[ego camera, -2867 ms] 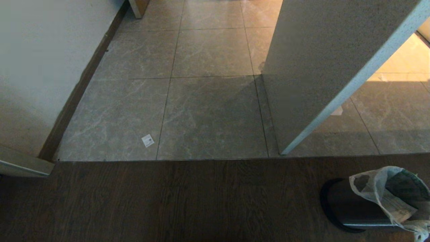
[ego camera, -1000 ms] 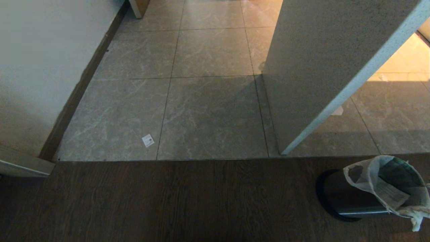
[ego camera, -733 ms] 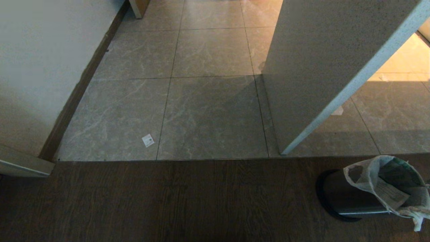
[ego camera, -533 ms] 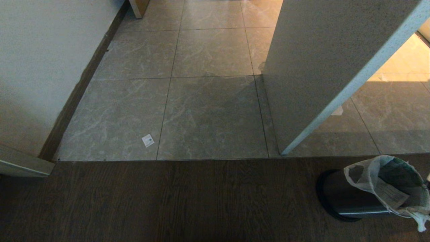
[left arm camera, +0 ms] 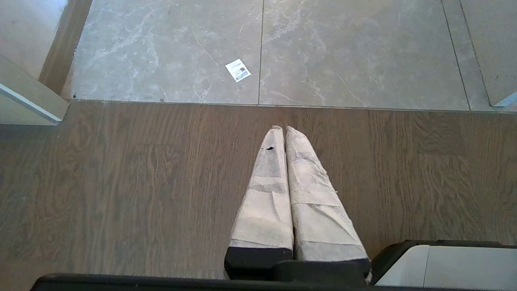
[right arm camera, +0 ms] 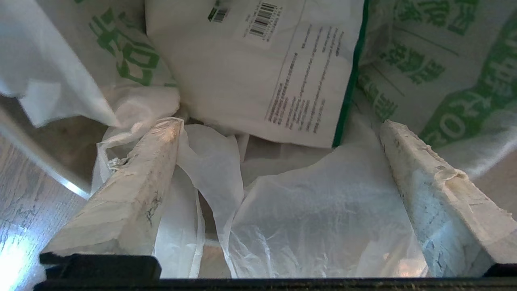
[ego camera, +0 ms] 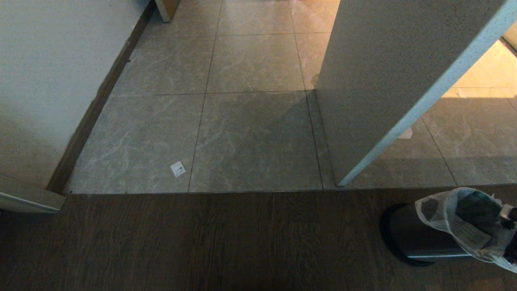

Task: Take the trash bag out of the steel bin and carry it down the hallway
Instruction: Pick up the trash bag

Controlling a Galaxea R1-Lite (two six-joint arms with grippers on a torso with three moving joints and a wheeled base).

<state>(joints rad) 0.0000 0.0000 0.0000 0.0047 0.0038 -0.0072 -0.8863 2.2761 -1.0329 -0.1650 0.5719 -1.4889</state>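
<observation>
thin plastic trash bag (ego camera: 456, 220), shiny metal steel bin (ego camera: 412, 238)

Steel bin (ego camera: 420, 238) stood at 4 o'clock on wood floor (ego camera: 222, 242), trash bag (ego camera: 464, 226) in it. Tiled hallway (ego camera: 250, 121) lay at 12; paper slip (ego camera: 177, 168) at 9.

A small white sticker (ego camera: 177, 168), perhaps a label, lies on grey tile beside the dark wood floor (ego camera: 202, 242).

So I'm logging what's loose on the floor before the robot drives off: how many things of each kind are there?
Steel bin: 1
Trash bag, in the bin: 1
White paper slip in the bag: 1
Small paper label on the tiles: 1
Total: 4
</observation>
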